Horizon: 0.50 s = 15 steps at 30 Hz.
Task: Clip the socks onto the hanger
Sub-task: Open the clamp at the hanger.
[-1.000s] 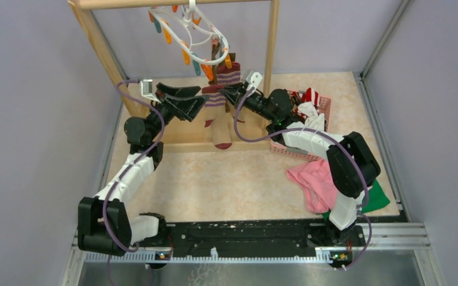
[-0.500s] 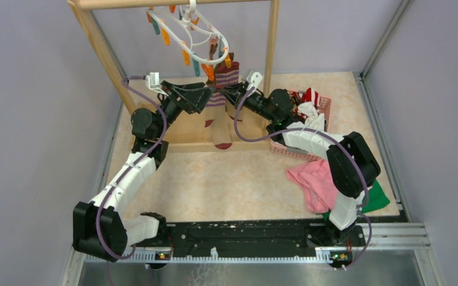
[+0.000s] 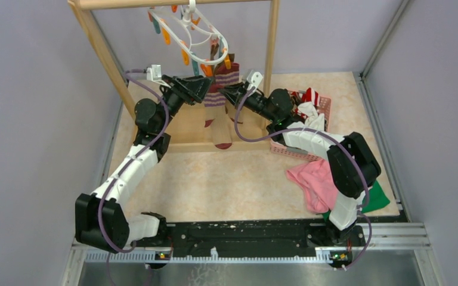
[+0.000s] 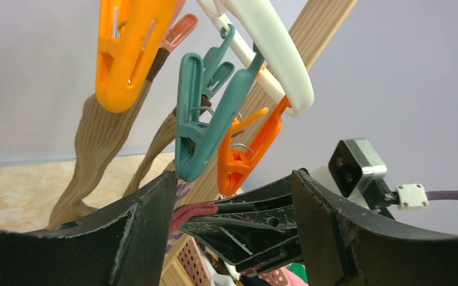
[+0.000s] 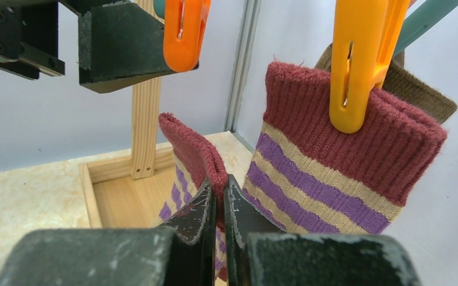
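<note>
Since a second ago the left arm has swung inward and upward. That carried the left gripper from beside the rack post to just under the hanger's clips, while the right arm has not shifted.

Nearest the arm bases, a crumpled pink cloth lies over a green cloth, both soft and apart from the work. Behind them the pink basket, a thin plastic lattice, holds a heap of unclipped socks, white and red among them.

Farther in, the right gripper is pinched tight on the ribbed maroon cuff of a loose striped sock. The left gripper's jaws stand wide apart with nothing held. A teal clip hangs just above the gap, with an orange clip beside it.

The hanger is a smooth white plastic oval, and the job looks only partly done. A matching striped sock hangs from a yellow-orange clip, and an olive-brown ribbed sock hangs behind it. The held cuff is not yet in a clip, and the basket's socks remain. The wooden rack stands at the back.
</note>
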Motion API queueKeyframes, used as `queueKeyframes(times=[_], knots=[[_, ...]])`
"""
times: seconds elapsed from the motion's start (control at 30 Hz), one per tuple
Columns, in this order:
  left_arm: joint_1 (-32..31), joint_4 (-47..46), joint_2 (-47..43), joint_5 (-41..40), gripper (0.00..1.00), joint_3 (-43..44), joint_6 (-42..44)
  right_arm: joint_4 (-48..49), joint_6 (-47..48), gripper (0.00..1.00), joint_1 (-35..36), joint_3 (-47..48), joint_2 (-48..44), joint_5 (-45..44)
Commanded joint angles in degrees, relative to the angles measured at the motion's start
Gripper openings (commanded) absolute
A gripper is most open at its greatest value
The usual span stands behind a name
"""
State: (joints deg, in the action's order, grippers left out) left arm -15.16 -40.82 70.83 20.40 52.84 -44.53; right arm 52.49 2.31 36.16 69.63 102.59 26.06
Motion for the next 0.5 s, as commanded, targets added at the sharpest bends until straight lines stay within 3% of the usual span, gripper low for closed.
queueKeyframes(times=[0.0, 0.47], knots=[[-0.22, -0.49, 0.64, -0.86, 0.75, 3.49, 2.81, 2.64, -0.77, 0.00, -0.96, 0.69, -3.88, 0.65], [-0.20, -1.26, 2.97, -0.09, 0.66, 6.66, 3.78, 2.52, -0.84, 0.00, -0.94, 0.61, -4.31, 0.79]])
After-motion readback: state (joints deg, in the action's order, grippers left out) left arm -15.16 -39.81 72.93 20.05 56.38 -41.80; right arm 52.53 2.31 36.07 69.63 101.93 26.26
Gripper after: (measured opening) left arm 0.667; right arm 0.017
